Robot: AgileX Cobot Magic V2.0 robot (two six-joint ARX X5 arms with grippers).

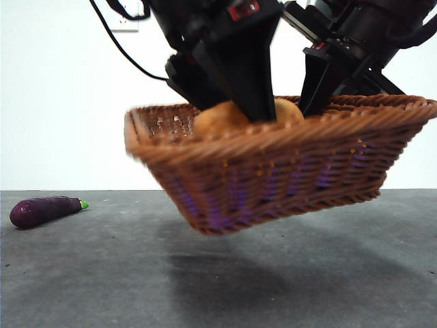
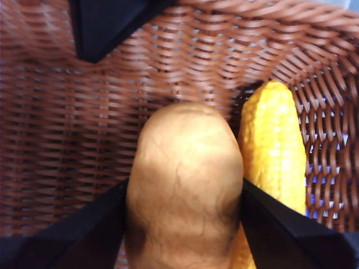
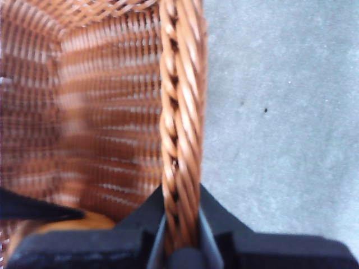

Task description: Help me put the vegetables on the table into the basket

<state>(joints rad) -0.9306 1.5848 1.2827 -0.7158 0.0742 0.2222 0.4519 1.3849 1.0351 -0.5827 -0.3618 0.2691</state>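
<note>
Left claw (image 2: 185, 218): jaws clamped on either side of the potato (image 2: 184, 190), inside the basket (image 2: 67, 123); in the front view it reaches down from the upper middle of the frame.
Right claw (image 3: 180, 246): jaws pinched together on the braided rim of the basket, one jaw inside the wall, one outside; in the front view it enters from the upper right corner.
Table (image 1: 328, 273): dark grey, filling the lower part of the front view, with a shadow lying under the basket.
Basket: brown wicker, centre of the front view, lifted clear of the table and tilted, its right end higher.
Potato: tan, lying lengthwise between the left jaws, its top showing above the rim.
Corn (image 2: 275, 145): yellow, lying in the basket, touching the potato.
Eggplant (image 1: 45, 210): dark purple with a green tip, on the table at lower left, well apart from the basket.
</note>
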